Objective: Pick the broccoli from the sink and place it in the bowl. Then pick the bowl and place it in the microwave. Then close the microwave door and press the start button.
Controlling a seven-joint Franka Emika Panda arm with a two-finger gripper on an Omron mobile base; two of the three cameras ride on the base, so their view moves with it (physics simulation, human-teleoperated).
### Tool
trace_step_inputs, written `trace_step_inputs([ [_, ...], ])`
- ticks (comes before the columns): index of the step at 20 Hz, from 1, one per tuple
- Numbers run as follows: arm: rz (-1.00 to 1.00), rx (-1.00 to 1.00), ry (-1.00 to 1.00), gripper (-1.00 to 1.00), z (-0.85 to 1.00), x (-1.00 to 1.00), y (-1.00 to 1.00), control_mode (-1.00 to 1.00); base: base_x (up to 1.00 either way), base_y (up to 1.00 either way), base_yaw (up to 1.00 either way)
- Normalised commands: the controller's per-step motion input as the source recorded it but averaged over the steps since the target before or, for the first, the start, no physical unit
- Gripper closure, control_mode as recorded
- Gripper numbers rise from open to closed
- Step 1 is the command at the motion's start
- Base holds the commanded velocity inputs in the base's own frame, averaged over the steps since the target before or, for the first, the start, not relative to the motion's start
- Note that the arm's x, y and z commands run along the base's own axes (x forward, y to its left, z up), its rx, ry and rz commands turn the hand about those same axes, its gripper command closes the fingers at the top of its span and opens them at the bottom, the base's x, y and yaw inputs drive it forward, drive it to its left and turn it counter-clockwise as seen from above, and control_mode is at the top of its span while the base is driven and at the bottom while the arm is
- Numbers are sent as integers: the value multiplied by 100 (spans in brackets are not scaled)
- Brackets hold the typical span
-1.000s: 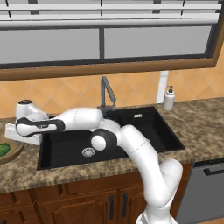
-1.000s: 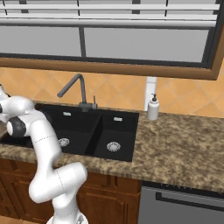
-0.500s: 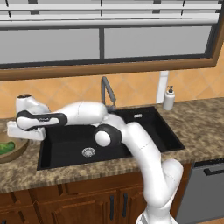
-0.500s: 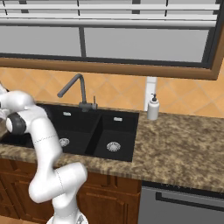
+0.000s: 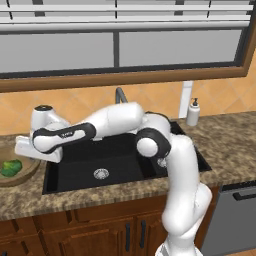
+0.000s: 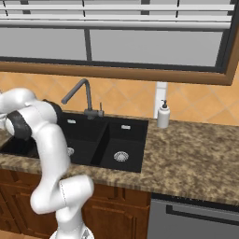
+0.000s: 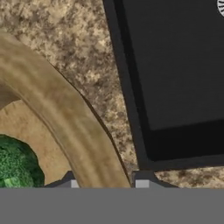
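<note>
The wooden bowl is held just above the counter left of the black sink, with the green broccoli lying inside it. In the hand view the broccoli lies at the lower left and the bowl's broad rim runs down between the two fingertips. My gripper straddles that rim on the side nearest the sink, one finger inside and one outside, shut on it. From the left base view the hand hangs low over the bowl's right edge. The microwave and its door are out of view.
A grey faucet rises behind the sink, and a white soap bottle stands on the speckled granite counter to its right. A window runs above. Dark wooden cabinets and a dishwasher front lie below the counter.
The hand has risen slightly and moved right, holding the bowl's rim, and the jaws have narrowed around it. Bowl and broccoli have moved right with the hand.
</note>
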Motion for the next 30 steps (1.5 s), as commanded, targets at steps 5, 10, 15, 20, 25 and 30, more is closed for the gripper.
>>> trace_step_inputs([
  [5,-6,9,4,100,53,-29,-57,-100,0,0,0],
  [10,-15,0,16,100,87,-32,-53,-100,0,0,0],
  [15,-13,0,15,100,80,-37,-71,-100,0,0,0],
  [20,-8,0,0,100,50,-57,-76,-100,0,0,0],
  [25,-12,-4,-2,100,38,-54,-71,-100,0,0,0],
  [30,-19,-5,0,100,28,-24,-84,-100,0,0,0],
])
